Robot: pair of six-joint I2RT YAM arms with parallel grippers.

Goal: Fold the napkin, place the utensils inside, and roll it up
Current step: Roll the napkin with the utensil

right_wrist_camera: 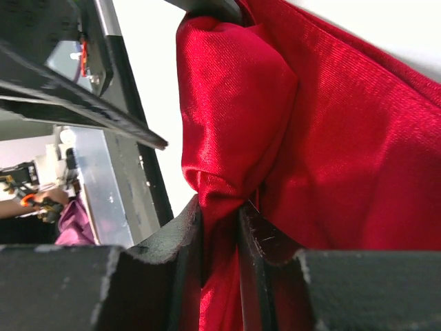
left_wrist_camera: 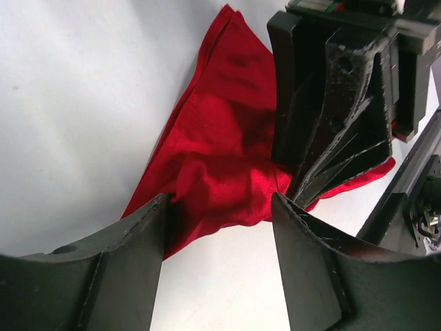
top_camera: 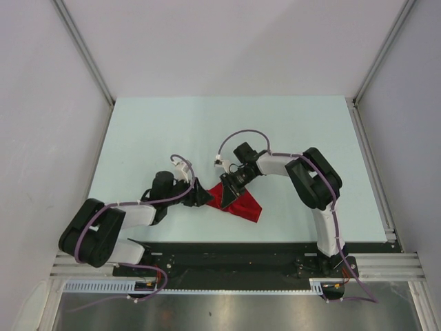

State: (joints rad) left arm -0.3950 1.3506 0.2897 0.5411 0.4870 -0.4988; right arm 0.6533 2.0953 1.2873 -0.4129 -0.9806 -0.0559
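The red napkin (top_camera: 242, 203) lies bunched in a rough wedge near the table's front middle. My right gripper (top_camera: 229, 186) is shut on a gathered fold of the napkin (right_wrist_camera: 220, 200) at its front left edge. My left gripper (top_camera: 204, 196) is open at the napkin's left end, its jaws astride the cloth edge (left_wrist_camera: 220, 186) without pinching it. In the left wrist view the right gripper's fingers (left_wrist_camera: 331, 110) stand on the cloth just beyond. The knife-like stick, spoon and fork are out of view.
The pale table (top_camera: 172, 131) stretches behind and to both sides of the napkin. A black rail (top_camera: 227, 252) runs along the near edge. White walls enclose the table at left, back and right.
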